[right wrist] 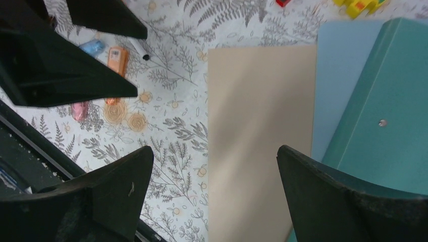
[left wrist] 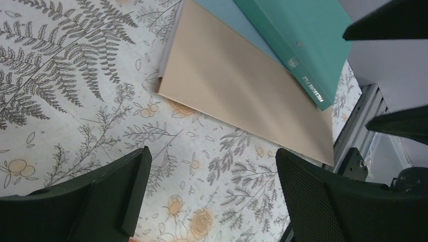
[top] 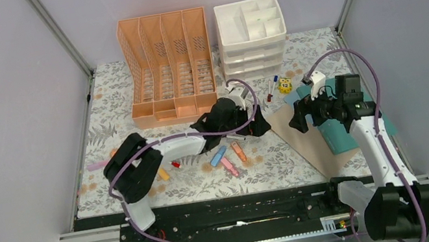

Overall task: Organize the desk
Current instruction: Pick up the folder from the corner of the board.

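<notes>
Barely started: pale fern-print cloth desk (top: 272, 167) across centre, cluttered. Small coloured markers (top: 225, 156) at 6 o'clock, tan flat folder (top: 307, 138) and teal binder (top: 343, 136) at 4 o'clock, all unsorted. Spread wide, gripping nothing: left gripper (left wrist: 212, 171), right gripper (right wrist: 214, 176).

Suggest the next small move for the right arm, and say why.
Probably move the right end effector over to the teal binder and lower it there: it hangs open and empty near that binder, which lies flat on the desk near the tan folder, not yet filed.
</notes>
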You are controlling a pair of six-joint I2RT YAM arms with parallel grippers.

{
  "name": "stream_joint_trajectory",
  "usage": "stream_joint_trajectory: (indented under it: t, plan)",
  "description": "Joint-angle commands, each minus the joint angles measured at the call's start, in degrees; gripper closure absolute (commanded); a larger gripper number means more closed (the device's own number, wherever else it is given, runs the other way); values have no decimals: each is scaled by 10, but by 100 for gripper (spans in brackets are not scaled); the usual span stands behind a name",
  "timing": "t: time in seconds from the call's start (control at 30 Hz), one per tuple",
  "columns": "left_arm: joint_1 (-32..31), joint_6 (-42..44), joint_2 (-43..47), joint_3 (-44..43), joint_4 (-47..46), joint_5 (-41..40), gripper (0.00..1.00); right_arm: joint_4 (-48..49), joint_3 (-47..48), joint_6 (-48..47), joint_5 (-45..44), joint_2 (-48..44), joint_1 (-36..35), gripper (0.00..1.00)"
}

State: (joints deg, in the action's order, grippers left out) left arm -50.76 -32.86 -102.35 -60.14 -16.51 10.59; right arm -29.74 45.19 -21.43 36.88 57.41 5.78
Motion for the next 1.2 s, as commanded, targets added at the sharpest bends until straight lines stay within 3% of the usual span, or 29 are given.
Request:
stream_joint_trajectory:
  t: [0.0, 0.23, 0.37, 0.5, 0.73, 0.93, 1.17]
  plan:
    - [25, -13, -40, -42, -59, 59, 1, -41, 32, -47, -14, 31, -8, 0]
    - [32, -1, -110, -104, -40, 83, 1, -48, 40, -65, -81, 72, -24, 0]
    - [32, 8, -117, -107, -34, 60, 1, 8, 37, -46, -200, 84, -24, 0]
    - [31, 6, -100, -85, -52, 44, 1, 19, 47, -98, -315, 114, -21, 0]
    - [32, 9, -20, -3, -87, 21, 1, -2, 17, -186, -347, 66, 25, 0]
    - [32, 5, 21, 34, -92, 35, 1, 1, -7, -211, -373, 110, 43, 0]
    - [31, -9, 51, 81, -115, 49, 1, 18, -50, -264, -376, 99, 101, 0]
